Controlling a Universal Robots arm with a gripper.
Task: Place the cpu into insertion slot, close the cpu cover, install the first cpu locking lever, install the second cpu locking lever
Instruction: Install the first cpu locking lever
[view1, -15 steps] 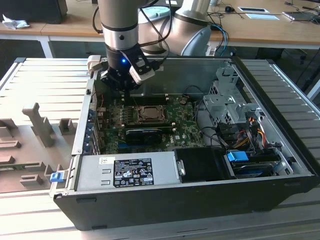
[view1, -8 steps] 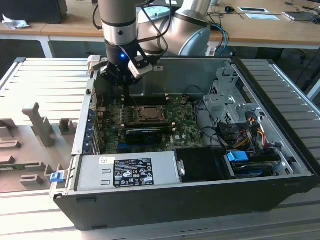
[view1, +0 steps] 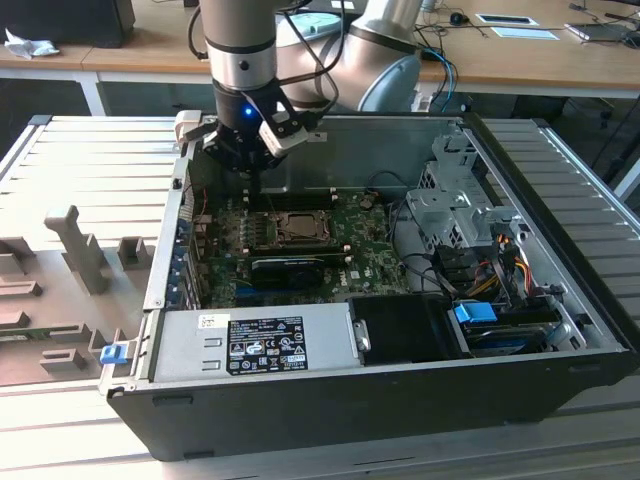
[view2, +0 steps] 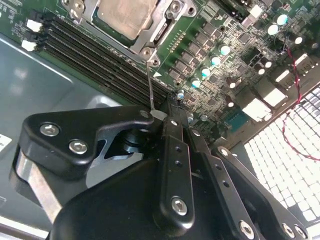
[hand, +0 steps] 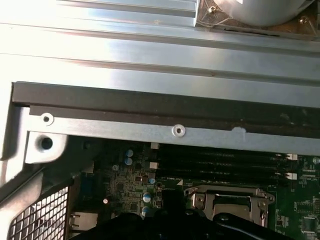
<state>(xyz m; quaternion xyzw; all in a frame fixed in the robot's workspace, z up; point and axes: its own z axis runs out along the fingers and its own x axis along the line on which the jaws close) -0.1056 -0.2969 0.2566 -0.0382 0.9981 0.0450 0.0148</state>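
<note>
**Robot gripper meets a locking lever beside the loaded chip socket**

Inside an open computer case (view1: 400, 395), the gripper (view1: 254, 182) hangs low over the green circuit board (view2: 220, 75). It is just beside the socket (view1: 272, 234), on the side toward the case's far wall.

In the second wrist view its fingers (view2: 175, 150) look drawn together, with nothing seen clamped between them. The flat end of a thin wire lever (view2: 151, 85) rests against their tip, so the gripper seems placed to push the lever rather than grasp it. The lever runs from there to a corner of the socket, crossing long black memory slots (view2: 100, 65).

The chip (view2: 125, 15) lies flat inside the socket, a pale silver-beige square with a dull sheen. The silvery cover (view2: 152, 36) is folded down around it, framing its face. This suggests the chip is seated and covered.
</note>
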